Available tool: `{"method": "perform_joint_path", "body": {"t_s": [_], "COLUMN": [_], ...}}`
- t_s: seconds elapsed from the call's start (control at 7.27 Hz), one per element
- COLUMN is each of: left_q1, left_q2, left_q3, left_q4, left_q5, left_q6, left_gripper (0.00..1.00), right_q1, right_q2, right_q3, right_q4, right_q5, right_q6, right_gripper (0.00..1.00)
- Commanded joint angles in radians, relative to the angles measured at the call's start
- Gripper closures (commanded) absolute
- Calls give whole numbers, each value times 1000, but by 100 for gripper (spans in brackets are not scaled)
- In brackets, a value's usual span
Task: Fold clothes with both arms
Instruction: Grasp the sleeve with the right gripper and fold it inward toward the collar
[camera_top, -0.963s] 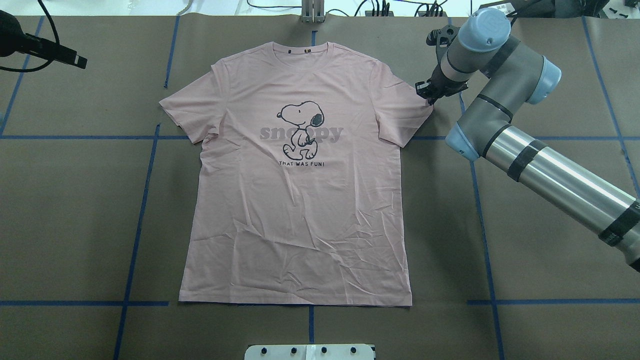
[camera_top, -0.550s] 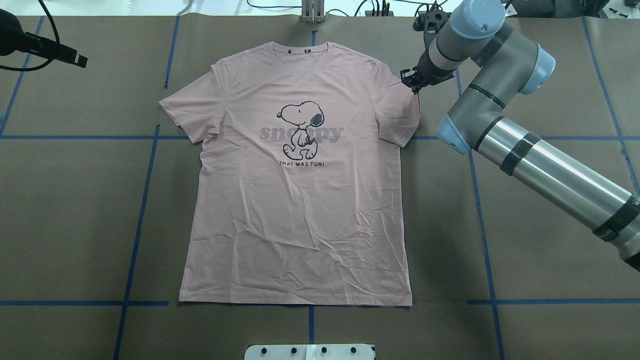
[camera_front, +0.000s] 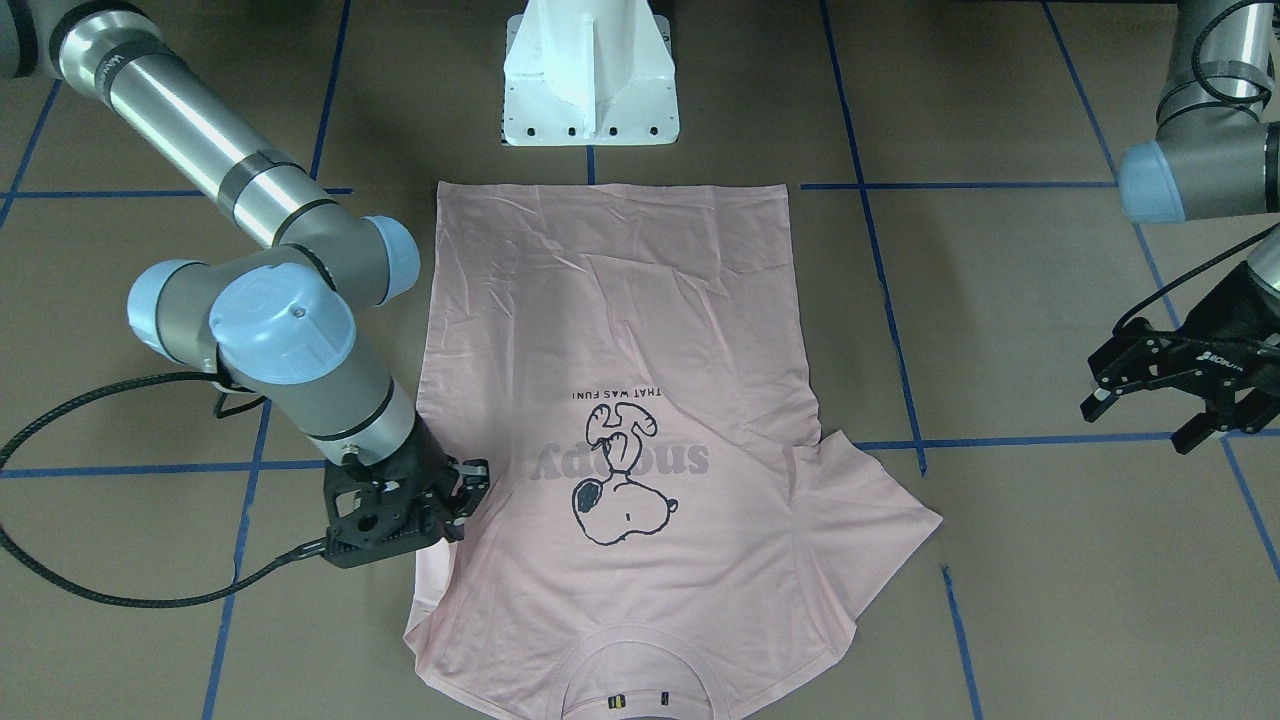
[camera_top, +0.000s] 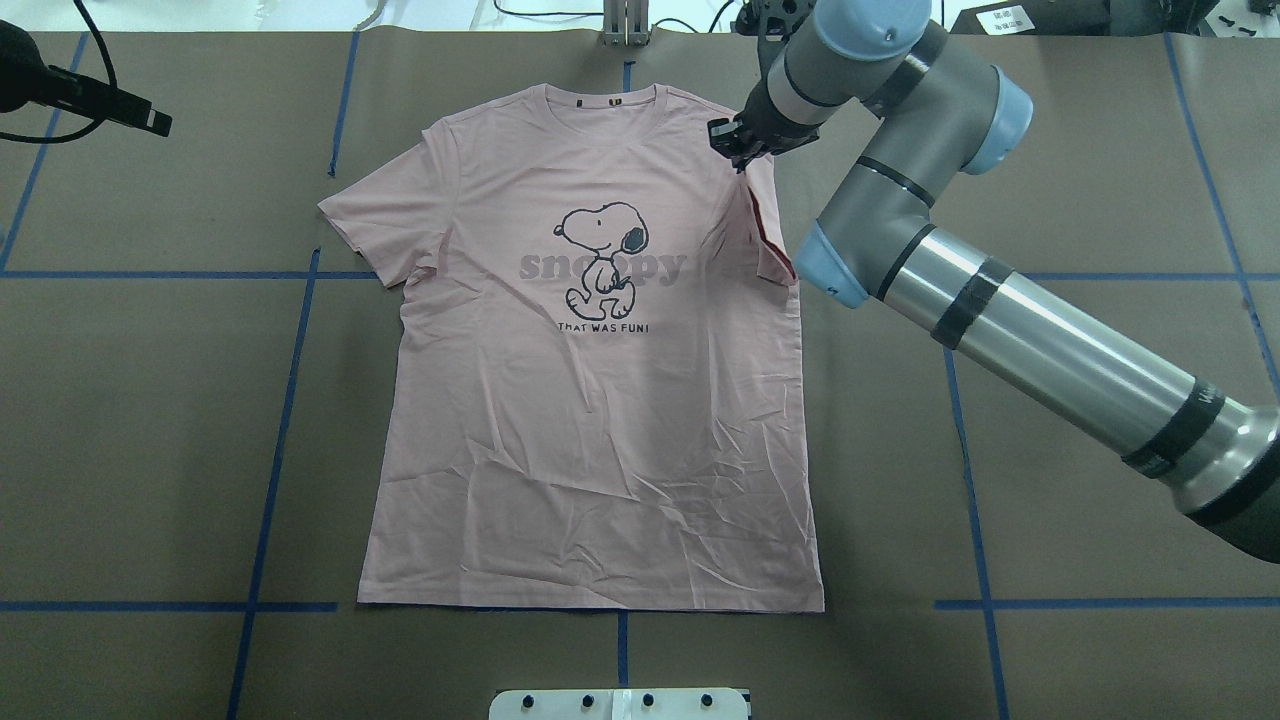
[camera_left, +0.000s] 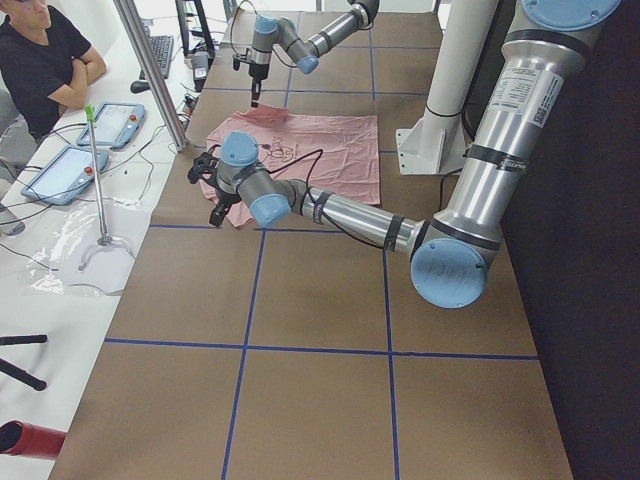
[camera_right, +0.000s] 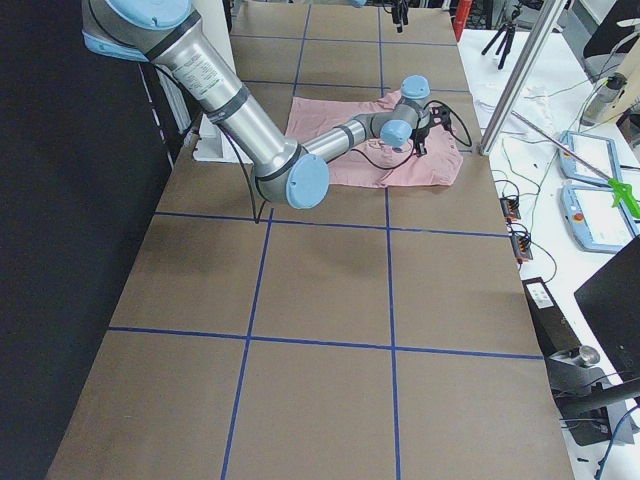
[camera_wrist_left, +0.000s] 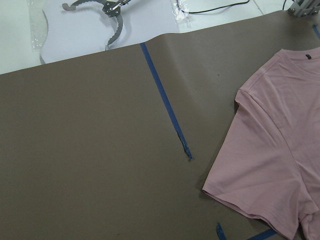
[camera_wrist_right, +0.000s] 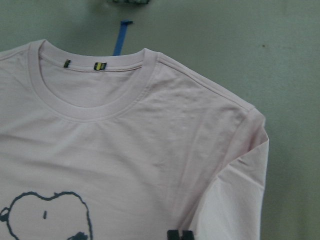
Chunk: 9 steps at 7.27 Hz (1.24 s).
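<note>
the right end effector (camera_top: 738, 158) has carried a sleeve of the t-shirt (camera_top: 590, 420) inward, pinching it; the body lies to its left. left end effector (camera_front: 1140, 420) wide, well apart.

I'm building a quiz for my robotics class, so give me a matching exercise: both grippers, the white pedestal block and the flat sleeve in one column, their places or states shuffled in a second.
Things
1. right gripper
2. left gripper
3. white pedestal block
4. sleeve on the left arm's side

States
A. lies flat, spread on the table
B. stands beyond the hem of the T-shirt
C. open, over bare table beside the T-shirt
D. shut on the other sleeve, folded over the T-shirt's front

Pairs: 1-D, 2-C, 3-B, 4-A
</note>
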<state>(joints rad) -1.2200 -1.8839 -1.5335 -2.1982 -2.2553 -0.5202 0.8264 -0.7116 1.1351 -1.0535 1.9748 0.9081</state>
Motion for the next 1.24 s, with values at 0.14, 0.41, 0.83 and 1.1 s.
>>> {"method": "perform_joint_path", "body": {"t_s": [0.14,0.41,0.83,1.1], "left_q1": [-1,-1,8,136], "left_q2": [-1,2,-18,-58], "left_q3": [-2,-4,18,16], "left_q4": [0,0,0,3], "left_q5": [-1,-1,2,168], "left_q6": [-9,-8,-74,-308], "left_gripper": [0,0,0,0], "right_q1": [-47,-55,-61,-59], "right_q2": [133,126,110,74], "right_q3": [-142,-143,-83,151], "right_q4": [4,19,-26,-428], "right_q5": [-76,-91,-70,10], "right_q6": [11,11,140,152], "right_gripper": [100,1,0,0]}}
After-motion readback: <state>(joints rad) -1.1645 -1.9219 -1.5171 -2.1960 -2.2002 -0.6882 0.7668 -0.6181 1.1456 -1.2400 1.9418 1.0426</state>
